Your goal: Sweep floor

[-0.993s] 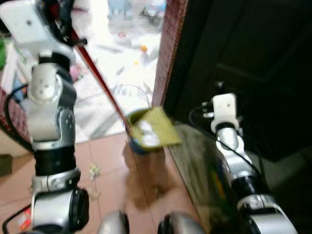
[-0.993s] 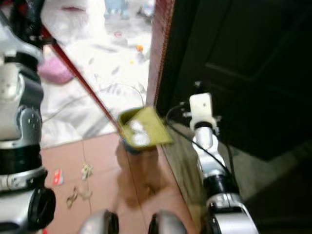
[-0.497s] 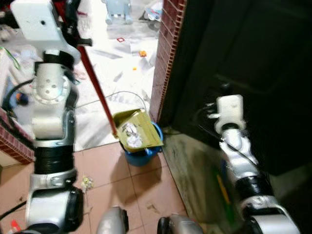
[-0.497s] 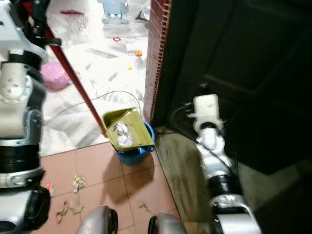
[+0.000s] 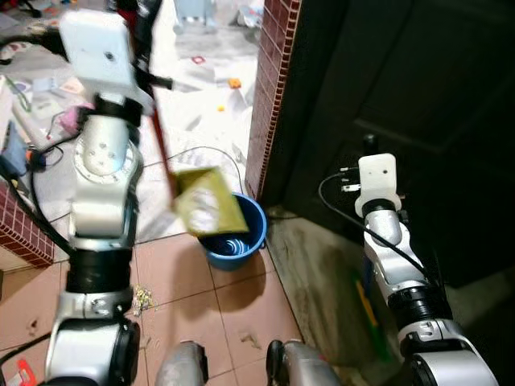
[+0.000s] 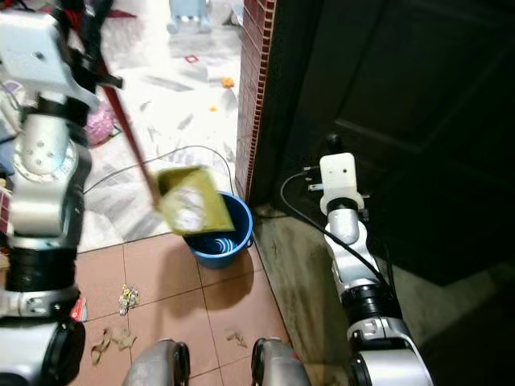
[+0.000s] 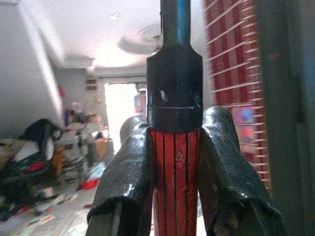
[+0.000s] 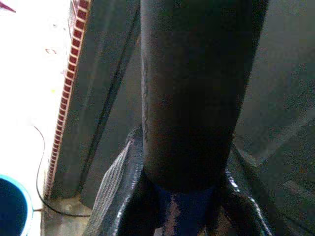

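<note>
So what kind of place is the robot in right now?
Probably a home, at a doorway beside a brick pillar: terracotta floor tiles with scraps, a blue bucket, and a cluttered, littered room beyond.

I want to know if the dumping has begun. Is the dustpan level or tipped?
Tipped. The yellow dustpan, on its red handle in the left gripper, slants steeply down over the blue bucket, litter on its face.

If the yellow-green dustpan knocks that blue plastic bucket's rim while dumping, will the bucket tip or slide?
The blue plastic bucket looks nearly empty, so probably light and apt to slide on the smooth tiles. Its wide, squat shape makes tipping less likely. The yellow-green dustpan, held by the left gripper, hangs tilted over its rim.
</note>
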